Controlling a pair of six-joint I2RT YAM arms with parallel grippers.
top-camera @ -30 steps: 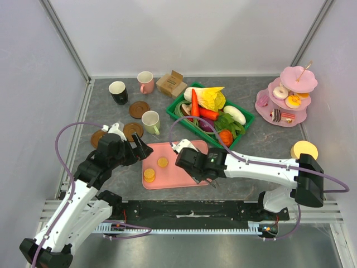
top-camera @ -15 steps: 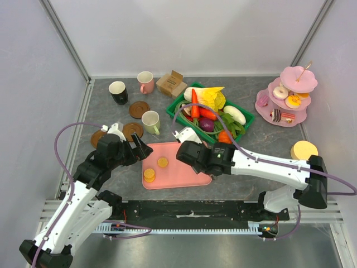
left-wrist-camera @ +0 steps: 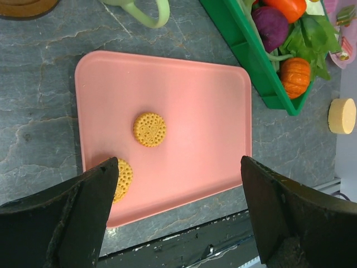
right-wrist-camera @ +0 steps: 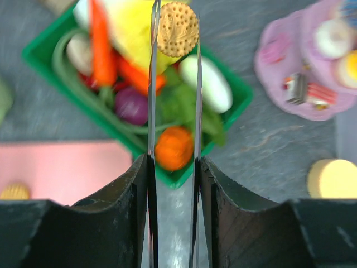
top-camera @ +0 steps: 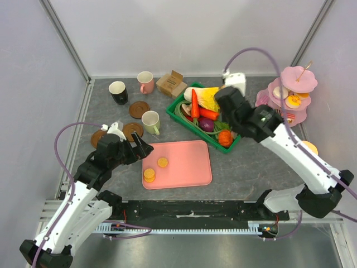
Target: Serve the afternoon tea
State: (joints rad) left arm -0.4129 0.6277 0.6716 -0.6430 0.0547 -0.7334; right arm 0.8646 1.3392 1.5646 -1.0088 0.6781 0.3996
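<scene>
One biscuit (right-wrist-camera: 177,29) pinched between tips of my right hand (right-wrist-camera: 175,23), hanging over green veg crate (right-wrist-camera: 237,95), pink cake stand (right-wrist-camera: 279,72) just off to side. My left hand (left-wrist-camera: 177,167) spread wide, nothing in it, above pink tray (left-wrist-camera: 212,111) on worktop (left-wrist-camera: 44,139). Two tray biscuits (left-wrist-camera: 149,129) lying near tray's left edge.

Biscuit (left-wrist-camera: 124,177) half hidden (behind left end effector (left-wrist-camera: 177,167)); mug (left-wrist-camera: 163,10) cropped.
</scene>
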